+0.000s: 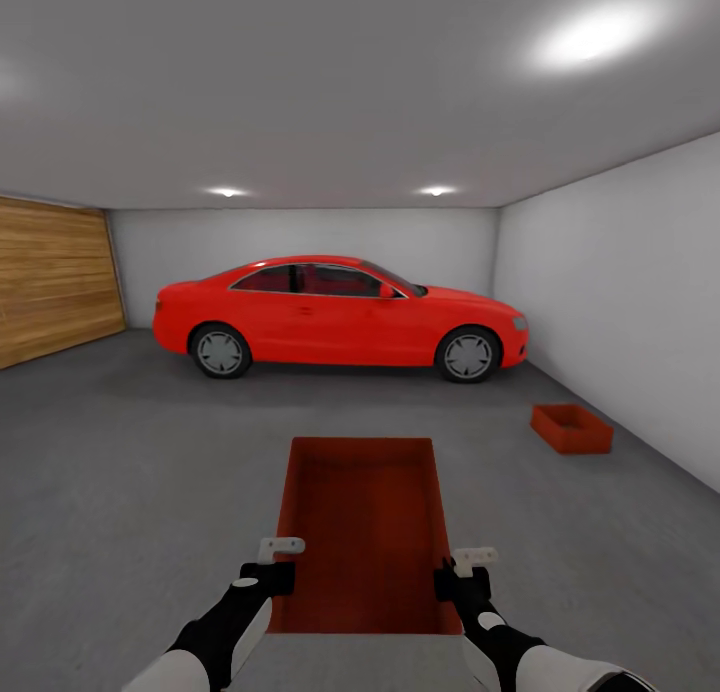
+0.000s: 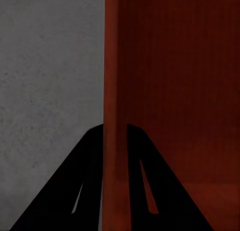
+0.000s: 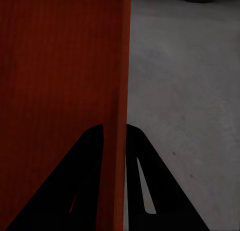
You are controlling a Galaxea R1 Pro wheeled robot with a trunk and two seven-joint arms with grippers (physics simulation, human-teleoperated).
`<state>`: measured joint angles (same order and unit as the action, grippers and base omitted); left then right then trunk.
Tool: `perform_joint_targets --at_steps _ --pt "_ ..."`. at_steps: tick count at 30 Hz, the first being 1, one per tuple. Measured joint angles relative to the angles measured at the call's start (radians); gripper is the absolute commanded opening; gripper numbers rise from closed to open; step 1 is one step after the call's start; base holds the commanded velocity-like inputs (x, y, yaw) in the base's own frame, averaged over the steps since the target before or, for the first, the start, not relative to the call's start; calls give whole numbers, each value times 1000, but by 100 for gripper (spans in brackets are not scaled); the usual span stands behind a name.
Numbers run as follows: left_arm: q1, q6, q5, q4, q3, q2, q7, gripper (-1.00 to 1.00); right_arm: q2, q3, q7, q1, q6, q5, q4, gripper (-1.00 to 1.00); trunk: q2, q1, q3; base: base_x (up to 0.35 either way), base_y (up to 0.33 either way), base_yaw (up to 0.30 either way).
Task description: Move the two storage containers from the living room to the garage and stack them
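I hold one orange-red storage container (image 1: 365, 532) in front of me, above the dark grey garage floor (image 1: 140, 472). My left gripper (image 1: 270, 577) is shut on its left wall (image 2: 112, 91), one finger on each side. My right gripper (image 1: 455, 582) is shut on its right wall (image 3: 120, 91) the same way. The other storage container (image 1: 571, 428) rests on the floor ahead to the right, close to the right wall and just short of the red car (image 1: 340, 317).
The red car is parked across the far end of the garage. A wooden plank door (image 1: 50, 277) lines the left side. A pale grey wall (image 1: 620, 292) runs along the right. Open concrete lies between me and the car.
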<state>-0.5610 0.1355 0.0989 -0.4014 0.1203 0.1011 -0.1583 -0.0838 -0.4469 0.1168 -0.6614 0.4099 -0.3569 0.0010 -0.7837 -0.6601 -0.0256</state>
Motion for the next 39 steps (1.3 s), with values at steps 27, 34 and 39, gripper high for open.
perform_joint_targets --at_steps 27,34,39 --pt "0 0 0 1 0 0 0 -100 0 0 0 0 0 0 0 -100 0 0 0 321 10 0" --pt "0 0 -1 1 -1 0 1 -100 0 -1 0 0 0 -1 0 -100 0 0 0 321 69 0" --pt "0 0 0 1 -1 0 0 -100 0 -1 0 0 -1 -1 0 -100 0 0 0 321 71 0"
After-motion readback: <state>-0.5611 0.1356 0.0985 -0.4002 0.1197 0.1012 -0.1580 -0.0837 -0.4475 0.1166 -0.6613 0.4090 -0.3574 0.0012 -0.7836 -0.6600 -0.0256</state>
